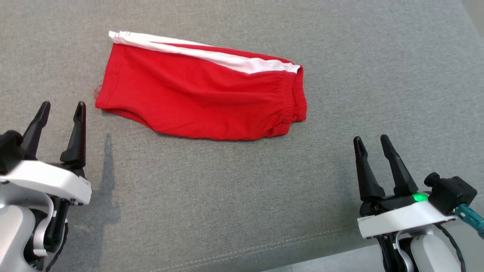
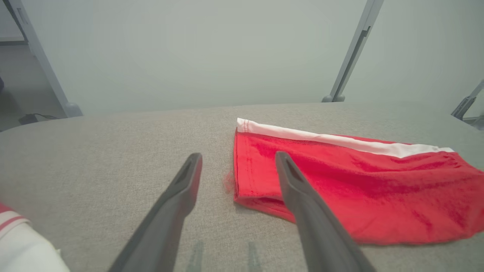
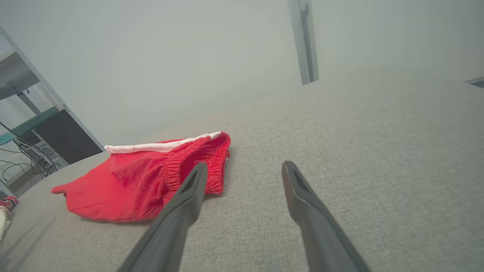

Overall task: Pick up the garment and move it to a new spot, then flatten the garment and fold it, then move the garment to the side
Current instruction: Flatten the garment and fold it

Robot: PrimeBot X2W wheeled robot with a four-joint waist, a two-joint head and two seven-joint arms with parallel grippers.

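Note:
Red shorts (image 1: 200, 94) with a white side stripe lie folded flat on the grey fabric surface (image 1: 242, 196), leg hem to the left, elastic waistband to the right. My left gripper (image 1: 62, 108) stands open at the lower left, just left of the hem, holding nothing. In the left wrist view the shorts (image 2: 359, 189) lie right of the open left gripper (image 2: 239, 158). My right gripper (image 1: 371, 141) is open at the lower right, below and right of the waistband. In the right wrist view the shorts (image 3: 151, 181) sit left of the open right gripper (image 3: 245, 168).
The grey surface ends at its front edge (image 1: 321, 249) near the right arm. A white and red piece of cloth (image 2: 15, 241) shows at the lower left corner of the left wrist view. Metal frame legs (image 2: 351, 53) stand beyond the far edge.

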